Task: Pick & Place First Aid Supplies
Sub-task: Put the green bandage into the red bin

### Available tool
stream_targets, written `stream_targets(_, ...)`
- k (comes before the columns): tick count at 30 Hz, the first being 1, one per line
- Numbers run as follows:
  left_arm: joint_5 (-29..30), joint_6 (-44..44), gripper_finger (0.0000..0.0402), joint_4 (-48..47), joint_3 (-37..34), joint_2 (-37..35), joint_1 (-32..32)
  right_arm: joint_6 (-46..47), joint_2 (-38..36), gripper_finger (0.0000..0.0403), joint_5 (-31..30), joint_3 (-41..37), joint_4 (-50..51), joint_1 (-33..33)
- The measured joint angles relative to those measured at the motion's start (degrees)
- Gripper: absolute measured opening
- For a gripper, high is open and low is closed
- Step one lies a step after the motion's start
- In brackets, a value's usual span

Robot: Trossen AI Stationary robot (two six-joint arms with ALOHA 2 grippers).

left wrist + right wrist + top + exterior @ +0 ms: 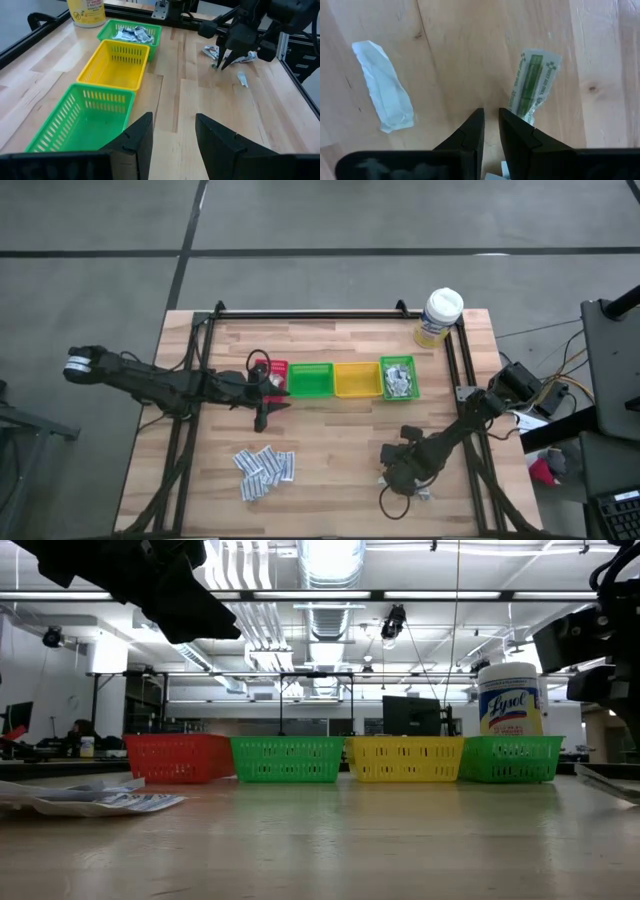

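The right gripper (490, 132) points down at the worktop (340, 460), fingers narrowly apart and most likely holding a sachet, its tips just beside a green-striped sachet (534, 82), with a white sachet (384, 90) lying apart. The left gripper (172, 135) hovers partly open and empty over the four bins' red end. One red bin (178, 757), two green bins (311, 380) and one yellow bin (356, 379) stand in a row; the end green bin (399, 378) holds sachets. A pile (264, 469) lies near the front. Only the right arm stretches low.

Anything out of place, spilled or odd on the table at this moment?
Mostly tidy. Loose sachets lie in a heap on the wood near the front left, and a crumpled white wrapper and a pale green sachet lie askew under the right gripper.
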State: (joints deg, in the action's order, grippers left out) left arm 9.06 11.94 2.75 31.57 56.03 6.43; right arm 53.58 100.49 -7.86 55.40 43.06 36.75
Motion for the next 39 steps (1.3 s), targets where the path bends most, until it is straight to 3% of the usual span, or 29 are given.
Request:
stream_targets(13,0.0,-0.3,0.0142,0.0,0.0,0.0,0.0,-2.8,-0.6,0.0054,-1.8,4.7,4.8,0.1)
stream_targets(24,0.0,-0.4,0.0142,0.0,0.0,0.0,-0.1,-3.6,-0.5,0.0055,-2.8,2.6,6.7,0.1)
stream_targets(39,1.4,-0.4,0.0142,0.1,0.0,0.0,0.0,-4.8,-0.3,0.0114,-2.6,1.6,6.7,0.1)
